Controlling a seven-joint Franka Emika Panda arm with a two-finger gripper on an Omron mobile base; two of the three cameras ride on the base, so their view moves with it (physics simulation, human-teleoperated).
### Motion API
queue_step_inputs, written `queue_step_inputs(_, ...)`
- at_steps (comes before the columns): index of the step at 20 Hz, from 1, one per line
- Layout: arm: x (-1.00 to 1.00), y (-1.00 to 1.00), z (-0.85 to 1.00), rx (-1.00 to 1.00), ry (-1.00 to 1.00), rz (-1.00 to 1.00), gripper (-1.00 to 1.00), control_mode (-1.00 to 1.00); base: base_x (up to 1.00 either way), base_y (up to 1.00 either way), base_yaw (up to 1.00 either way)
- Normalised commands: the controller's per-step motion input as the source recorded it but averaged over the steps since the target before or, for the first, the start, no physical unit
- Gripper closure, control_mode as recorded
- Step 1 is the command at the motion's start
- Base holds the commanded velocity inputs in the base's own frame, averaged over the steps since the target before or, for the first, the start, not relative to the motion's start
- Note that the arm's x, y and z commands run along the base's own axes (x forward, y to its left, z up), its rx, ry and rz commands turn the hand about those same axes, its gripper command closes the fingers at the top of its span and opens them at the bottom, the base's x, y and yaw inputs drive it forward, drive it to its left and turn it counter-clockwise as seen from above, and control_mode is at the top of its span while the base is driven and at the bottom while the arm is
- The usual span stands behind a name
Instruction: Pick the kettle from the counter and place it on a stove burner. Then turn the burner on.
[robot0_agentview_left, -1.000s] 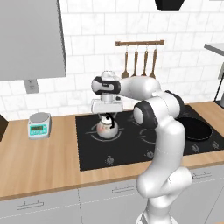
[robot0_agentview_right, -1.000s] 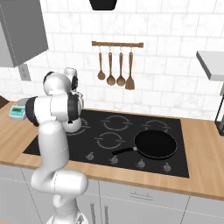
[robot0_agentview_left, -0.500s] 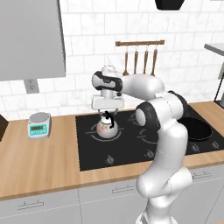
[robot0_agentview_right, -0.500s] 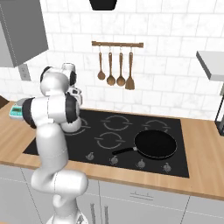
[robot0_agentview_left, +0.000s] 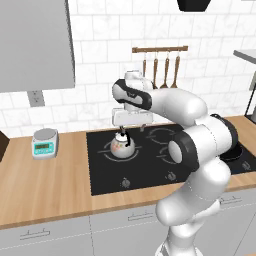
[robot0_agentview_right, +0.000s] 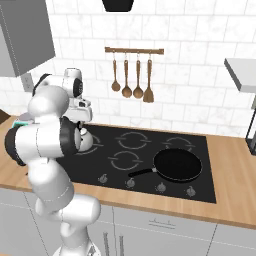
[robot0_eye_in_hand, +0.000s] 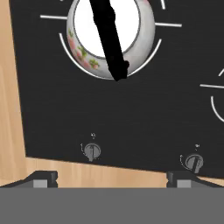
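Note:
The whitish floral kettle (robot0_agentview_left: 122, 145) with its black arched handle stands upright on the black cooktop, inside the large grey ring of the stove burner (robot0_agentview_left: 106, 153). My gripper (robot0_agentview_left: 132, 128) hangs just above the kettle, open, holding nothing. In the hand view the kettle (robot0_eye_in_hand: 87, 43) lies at the top inside the burner ring (robot0_eye_in_hand: 65, 49), and my gripper (robot0_eye_in_hand: 111, 177) has its tips wide apart at the bottom. From the right base view my arm hides most of the kettle (robot0_agentview_right: 86, 140). The wood-grain counter (robot0_agentview_left: 45, 182) flanks the cooktop.
Four burner knobs (robot0_eye_in_hand: 92, 151) (robot0_eye_in_hand: 194, 162) sit along the cooktop's front edge. A black frying pan (robot0_agentview_right: 177, 164) occupies the front right burner. A teal-faced scale (robot0_agentview_left: 44, 142) stands on the counter to the left. Utensils (robot0_agentview_right: 132, 82) hang on the wall rail.
The hand has shifted slightly to the right above the kettle and the arm's elbow has swung. The kettle has stayed on the burner.

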Motion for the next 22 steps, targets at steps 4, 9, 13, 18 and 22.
queue_step_inputs(4, -0.86, -0.2, 0.06, 0.02, -0.18, -0.01, -1.0, -1.0, 0.0, 0.0, 0.0)
queue_step_inputs(9, -0.33, -0.1, 0.1, 0.07, -0.1, 0.0, -1.0, -1.0, 0.0, 0.0, 0.0)
queue_step_inputs(13, -0.01, -0.01, 0.35, 0.09, -0.07, 0.0, -1.0, -1.0, 0.0, 0.0, 0.0)
queue_step_inputs(18, 0.0, -0.06, 0.34, 0.1, -0.07, 0.0, -1.0, -1.0, 0.0, 0.0, 0.0)
queue_step_inputs(22, -0.06, -0.09, 0.13, 0.08, -0.04, 0.0, -1.0, -1.0, 0.0, 0.0, 0.0)
